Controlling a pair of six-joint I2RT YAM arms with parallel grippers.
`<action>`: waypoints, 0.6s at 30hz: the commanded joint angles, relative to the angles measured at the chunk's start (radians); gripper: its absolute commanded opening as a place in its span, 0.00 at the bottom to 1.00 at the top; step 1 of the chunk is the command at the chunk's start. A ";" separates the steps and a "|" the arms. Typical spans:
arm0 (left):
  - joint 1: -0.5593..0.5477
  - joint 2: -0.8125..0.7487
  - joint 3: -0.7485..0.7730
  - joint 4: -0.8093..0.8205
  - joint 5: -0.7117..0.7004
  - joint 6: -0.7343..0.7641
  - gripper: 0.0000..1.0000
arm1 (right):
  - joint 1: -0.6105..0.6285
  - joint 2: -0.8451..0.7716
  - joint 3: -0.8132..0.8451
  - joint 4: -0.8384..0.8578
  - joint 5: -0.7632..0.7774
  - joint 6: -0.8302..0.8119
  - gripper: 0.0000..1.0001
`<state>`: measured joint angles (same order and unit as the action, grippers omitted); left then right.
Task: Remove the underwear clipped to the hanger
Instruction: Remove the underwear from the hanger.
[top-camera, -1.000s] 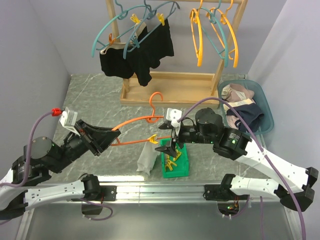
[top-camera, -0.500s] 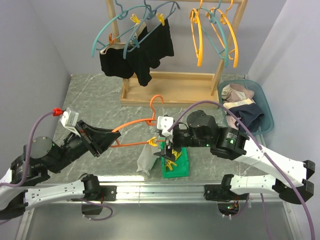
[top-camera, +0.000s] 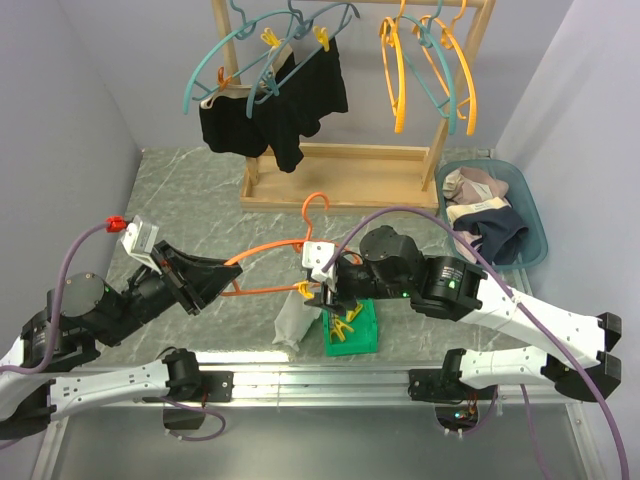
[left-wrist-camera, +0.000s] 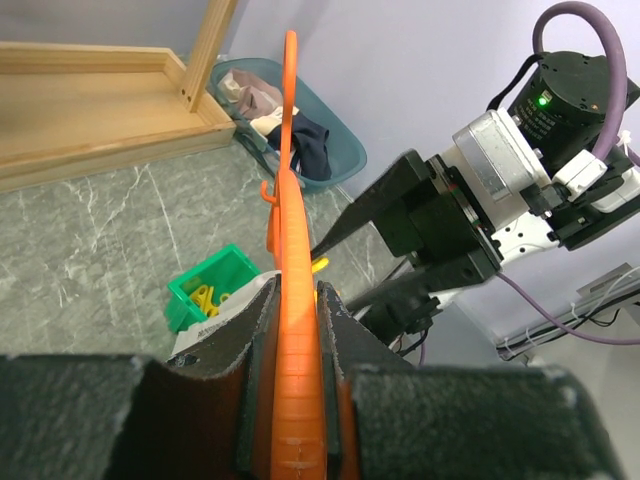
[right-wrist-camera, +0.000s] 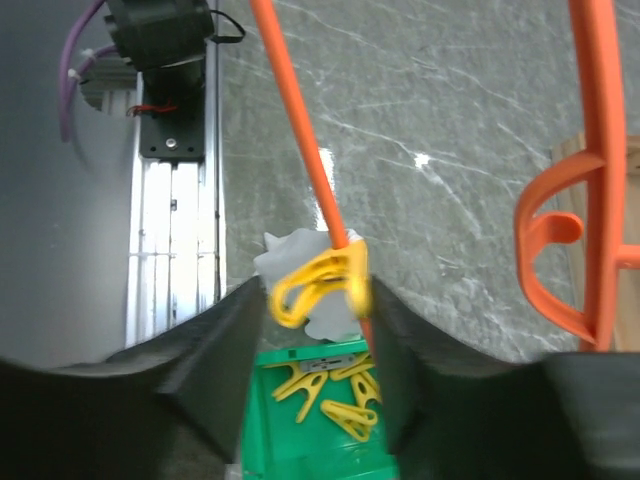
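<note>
My left gripper (top-camera: 222, 275) (left-wrist-camera: 296, 300) is shut on one end of an orange hanger (top-camera: 268, 248) (left-wrist-camera: 288, 180), held level above the table. A white-grey underwear (top-camera: 292, 318) (right-wrist-camera: 298, 262) hangs from the hanger's lower bar, pinned by a yellow peg (top-camera: 306, 290) (right-wrist-camera: 320, 285). My right gripper (top-camera: 324, 297) (right-wrist-camera: 316, 300) has its jaws closing in on both sides of that peg. Black underwear (top-camera: 272, 105) hangs clipped on teal hangers (top-camera: 215, 60) on the rack at the back.
A green bin (top-camera: 352, 330) (right-wrist-camera: 320, 445) with loose yellow pegs sits under the right gripper. The wooden rack (top-camera: 340, 175) also carries empty orange hangers (top-camera: 400, 80). A blue basket (top-camera: 533, 215) of clothes stands at the right.
The right gripper moved left from above the green bin to the peg on the orange hanger, and its jaws narrowed around it. The left arm has not moved.
</note>
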<state>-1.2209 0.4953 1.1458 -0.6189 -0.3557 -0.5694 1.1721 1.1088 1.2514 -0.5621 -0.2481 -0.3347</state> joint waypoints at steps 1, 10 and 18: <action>-0.003 0.009 0.037 0.041 0.018 -0.004 0.01 | 0.008 -0.017 0.040 0.031 0.036 0.000 0.50; -0.003 0.015 0.040 0.048 0.024 -0.001 0.01 | 0.006 0.006 0.062 -0.012 0.033 -0.015 0.00; -0.003 0.025 0.042 0.036 0.015 -0.007 0.01 | 0.008 -0.006 0.049 0.021 0.085 0.002 0.00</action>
<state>-1.2209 0.4965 1.1465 -0.6197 -0.3458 -0.5690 1.1721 1.1095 1.2720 -0.5694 -0.2047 -0.3412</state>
